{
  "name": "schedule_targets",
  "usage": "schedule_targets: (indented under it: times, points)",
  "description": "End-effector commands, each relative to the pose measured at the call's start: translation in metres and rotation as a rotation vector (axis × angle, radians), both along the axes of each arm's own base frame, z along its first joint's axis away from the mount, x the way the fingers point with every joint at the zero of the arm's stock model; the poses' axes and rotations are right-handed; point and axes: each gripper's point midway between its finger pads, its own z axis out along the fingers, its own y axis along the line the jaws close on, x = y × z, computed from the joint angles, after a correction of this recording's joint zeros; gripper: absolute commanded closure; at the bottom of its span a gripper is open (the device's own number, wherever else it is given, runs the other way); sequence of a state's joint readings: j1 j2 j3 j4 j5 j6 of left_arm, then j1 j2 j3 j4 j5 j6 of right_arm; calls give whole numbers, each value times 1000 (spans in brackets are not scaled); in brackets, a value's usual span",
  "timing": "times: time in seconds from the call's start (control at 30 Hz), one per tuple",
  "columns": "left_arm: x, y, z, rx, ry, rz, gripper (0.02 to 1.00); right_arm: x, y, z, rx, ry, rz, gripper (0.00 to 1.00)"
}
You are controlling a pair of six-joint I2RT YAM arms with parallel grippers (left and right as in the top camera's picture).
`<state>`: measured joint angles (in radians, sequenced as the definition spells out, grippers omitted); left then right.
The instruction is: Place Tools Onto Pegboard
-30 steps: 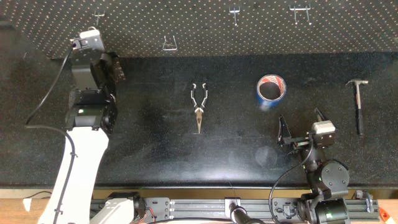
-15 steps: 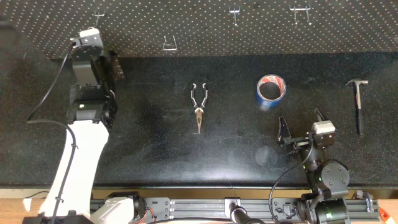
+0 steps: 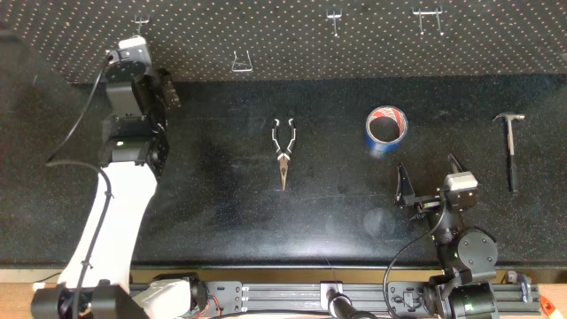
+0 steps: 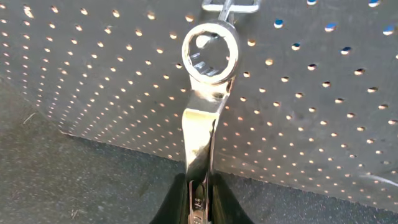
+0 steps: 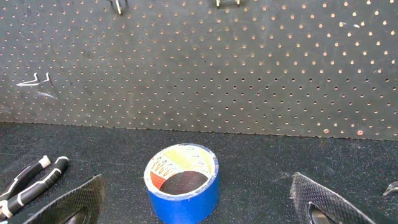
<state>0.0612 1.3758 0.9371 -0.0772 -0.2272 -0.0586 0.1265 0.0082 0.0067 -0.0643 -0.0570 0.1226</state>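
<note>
My left gripper [image 3: 166, 91] is shut on a silver combination wrench [image 4: 208, 99] at the pegboard's [image 3: 292, 40] foot, far left. The wrench stands upright in the jaws, its ring end just below a metal hook [image 4: 230, 6]. Whether ring and hook touch I cannot tell. Pliers with white-tipped handles [image 3: 283, 151] lie mid-table. A blue tape roll [image 3: 387, 128] stands right of them, and a hammer [image 3: 510, 151] lies at the far right. My right gripper [image 3: 430, 182] rests open near the front, aimed at the tape roll [image 5: 182, 180].
The pegboard carries further hooks: a wire triangle one [image 3: 241, 62], one at centre [image 3: 334, 19] and a double one at right [image 3: 428, 18]. The black mat [image 3: 204, 204] between the tools is bare. The pliers' handles [image 5: 31, 180] lie beside my right gripper's [image 5: 196, 190] line.
The left arm has moved up the picture toward the pegboard with the wrench. The right arm and the tools on the mat have stayed put.
</note>
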Motion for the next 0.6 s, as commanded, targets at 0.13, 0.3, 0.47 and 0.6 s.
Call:
schedule_targets:
  times: [0.13, 0.3, 0.47, 0.6]
  points:
    - [15, 1, 3, -13, -62, -2, 991, 0, 1, -1, 7, 3, 1, 25]
    - [20, 2, -3, -5, -55, -3, 180, 0, 1, -1, 7, 3, 1, 25]
    - [-12, 21, 5, 133, 35, 84, 23, 0, 1, -1, 7, 3, 1, 25]
    - [-84, -29, 21, 131, 162, -66, 25, 0, 1, -1, 7, 3, 1, 25]
